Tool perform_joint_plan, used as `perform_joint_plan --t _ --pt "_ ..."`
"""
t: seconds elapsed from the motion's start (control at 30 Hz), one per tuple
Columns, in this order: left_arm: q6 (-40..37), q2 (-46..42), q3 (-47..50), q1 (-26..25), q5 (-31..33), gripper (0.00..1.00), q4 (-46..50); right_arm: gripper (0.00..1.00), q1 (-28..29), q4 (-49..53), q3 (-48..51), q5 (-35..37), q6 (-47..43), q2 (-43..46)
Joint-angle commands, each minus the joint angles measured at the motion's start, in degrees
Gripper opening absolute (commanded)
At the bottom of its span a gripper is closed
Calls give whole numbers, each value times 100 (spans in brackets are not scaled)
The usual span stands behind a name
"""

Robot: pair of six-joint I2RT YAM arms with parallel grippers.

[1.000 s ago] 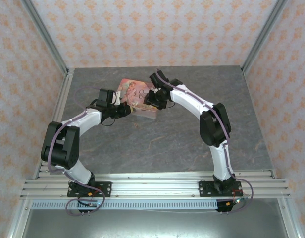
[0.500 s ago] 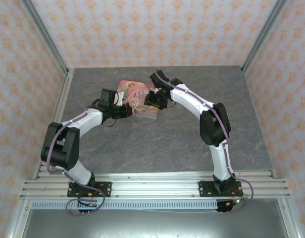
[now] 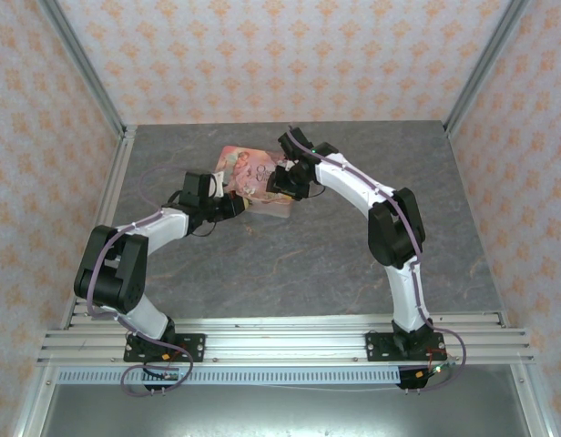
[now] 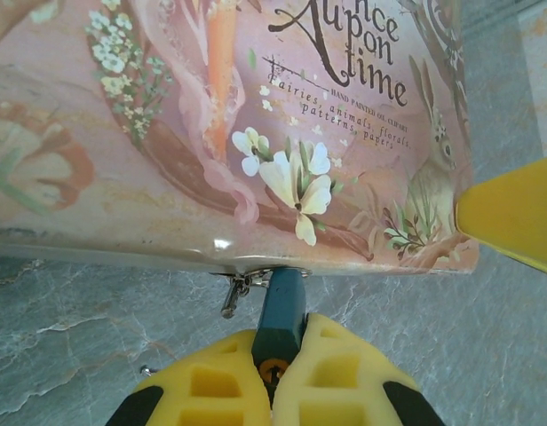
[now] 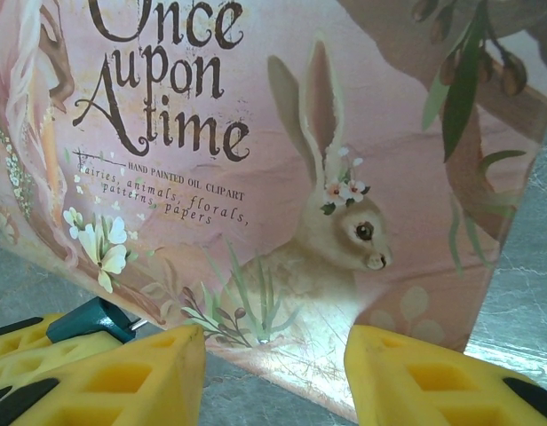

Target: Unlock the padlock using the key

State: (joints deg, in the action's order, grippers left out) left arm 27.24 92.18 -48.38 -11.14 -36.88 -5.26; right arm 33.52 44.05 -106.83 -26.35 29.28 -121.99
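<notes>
The teal-blue padlock [image 4: 281, 309] hangs by its shackle from a small metal hasp [image 4: 245, 282] at the near edge of the pink illustrated box [image 4: 211, 133]. My left gripper [image 4: 275, 377] is shut on the padlock's body, and the orange keyhole end faces the camera. In the right wrist view the padlock [image 5: 89, 319] pokes out at the lower left. My right gripper [image 5: 273, 377] stands open in front of the box's rabbit corner, touching nothing. A tiny silvery sliver [image 4: 145, 370] lies on the table left of my left fingers; I cannot tell whether it is the key.
The pink box [image 3: 253, 173] sits at the back middle of the grey marble table [image 3: 308, 255], between both grippers. One yellow finger of the right gripper [image 4: 513, 213] sits close to the box's right corner. Patterned walls and metal rails enclose the table.
The left wrist has shifted slightly toward the near side and right, still holding the padlock. The right arm has barely moved.
</notes>
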Motion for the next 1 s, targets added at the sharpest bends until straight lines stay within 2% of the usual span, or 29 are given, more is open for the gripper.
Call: perform_joint_plan --t 0.0,0.43,0.73,0.97 --pt "304 -4 195 -33 -53 0 39 47 -2 317 284 66 -19 -370" --pt "299 -117 462 194 -371 0 855 47 -100 433 265 78 72 -524" --pt "97 453 144 460 -539 0 1288 47 -100 455 274 117 129 -543" --pt "300 590 156 498 -652 0 841 47 -100 265 278 18 231 -374"
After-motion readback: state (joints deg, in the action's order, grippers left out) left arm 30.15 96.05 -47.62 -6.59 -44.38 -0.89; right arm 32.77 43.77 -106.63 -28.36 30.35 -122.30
